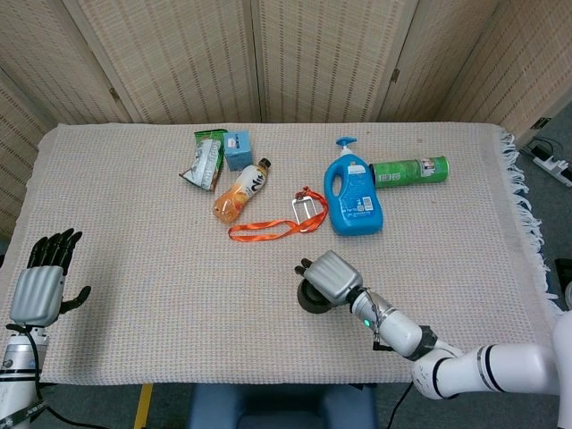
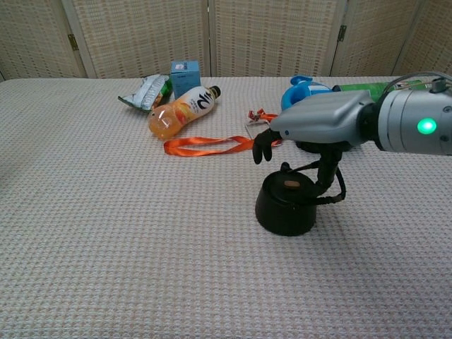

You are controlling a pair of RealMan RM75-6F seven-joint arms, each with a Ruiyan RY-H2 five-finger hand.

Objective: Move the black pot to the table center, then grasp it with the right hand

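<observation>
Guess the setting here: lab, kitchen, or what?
Likely a lab or demo room, not a kitchen: a table under a woven cloth, folding screens as backdrop, and unrelated props such as a blue detergent bottle and an orange lanyard.

black pot (image 1: 310,300) partly hidden under right hand (image 1: 331,277)

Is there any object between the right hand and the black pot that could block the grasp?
Nothing visible does. The right hand hovers directly above the black pot, its fingers hanging down beside the lid. The nearest item, the orange lanyard, lies on the cloth behind the pot, apart from it, not between hand and pot.
</observation>
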